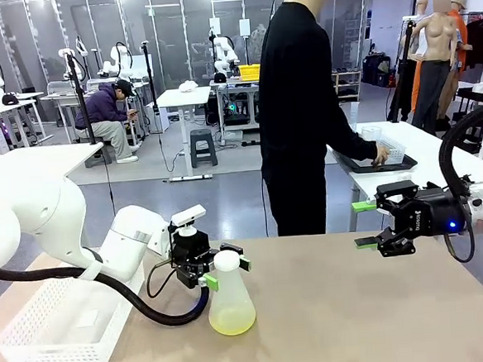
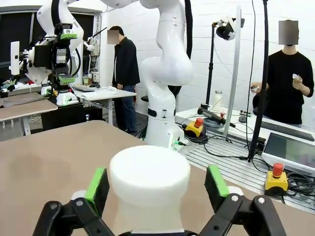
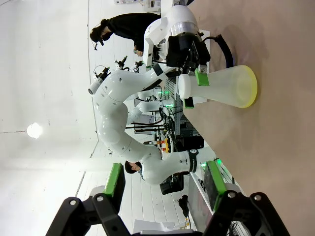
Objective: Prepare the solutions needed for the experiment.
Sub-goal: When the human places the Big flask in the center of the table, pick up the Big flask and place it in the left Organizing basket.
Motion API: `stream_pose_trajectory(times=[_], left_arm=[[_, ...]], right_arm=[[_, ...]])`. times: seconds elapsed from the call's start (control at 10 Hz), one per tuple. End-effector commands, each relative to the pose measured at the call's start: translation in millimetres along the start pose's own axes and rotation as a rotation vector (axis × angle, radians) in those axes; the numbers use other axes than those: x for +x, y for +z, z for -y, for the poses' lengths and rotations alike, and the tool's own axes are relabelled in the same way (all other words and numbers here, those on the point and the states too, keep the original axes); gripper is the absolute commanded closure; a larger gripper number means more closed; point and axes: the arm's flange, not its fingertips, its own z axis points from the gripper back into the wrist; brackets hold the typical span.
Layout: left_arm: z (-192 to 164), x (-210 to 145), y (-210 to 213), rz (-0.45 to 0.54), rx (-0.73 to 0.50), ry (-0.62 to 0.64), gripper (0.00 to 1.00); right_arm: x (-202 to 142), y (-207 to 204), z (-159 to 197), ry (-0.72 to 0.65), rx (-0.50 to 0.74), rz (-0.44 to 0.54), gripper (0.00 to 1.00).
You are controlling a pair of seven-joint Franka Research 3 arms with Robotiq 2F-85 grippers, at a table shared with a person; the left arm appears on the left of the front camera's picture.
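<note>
A translucent conical flask (image 1: 231,302) with a white cap stands on the tan table (image 1: 359,322), left of the middle. The solutions show as a shallow pale yellow layer (image 1: 232,321) in its base. My left gripper (image 1: 228,271) reaches in level from the left, and its green pads straddle the flask's neck. In the left wrist view the capped neck (image 2: 149,182) sits between the pads (image 2: 216,181), with a small gap on one side. My right gripper (image 1: 365,224) hovers open and empty over the table's right side, pointing at the flask (image 3: 231,86). Its own fingers (image 3: 164,187) stand wide apart.
A white mesh basket (image 1: 61,326) sits at the table's front left, beside my left arm. A person in black (image 1: 302,102) stands beyond the far edge, one hand at a dark tray (image 1: 373,163) on another table.
</note>
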Motion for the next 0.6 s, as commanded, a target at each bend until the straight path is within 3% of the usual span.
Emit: stream_pose_trajectory(times=[0.0, 0.1, 0.2, 0.3, 0.4, 0.5], left_arm=[[7.4, 1.7, -4.2, 0.026, 0.009, -0.031, 0.16], [7.3, 1.6, -3.7, 0.034, 0.003, -0.027, 0.2], [6.8, 2.0, -3.3, 0.032, 0.009, -0.028, 0.35], [6.5, 2.8, -3.0, 0.037, 0.012, -0.025, 0.39], [6.7, 3.3, -3.2, 0.038, 0.013, -0.022, 0.55], [7.5, 3.5, -2.6, 0.04, 0.012, -0.021, 0.59]], right_arm=[[0.4, -0.6, -0.9, 0.002, -0.003, 0.003, 0.18], [0.4, -0.6, -0.9, 0.002, -0.003, 0.003, 0.18], [0.4, -0.6, -0.9, 0.002, -0.003, 0.003, 0.18], [0.4, -0.6, -0.9, 0.002, -0.003, 0.003, 0.18], [0.4, -0.6, -0.9, 0.002, -0.003, 0.003, 0.18], [0.4, -0.6, -0.9, 0.002, -0.003, 0.003, 0.18]])
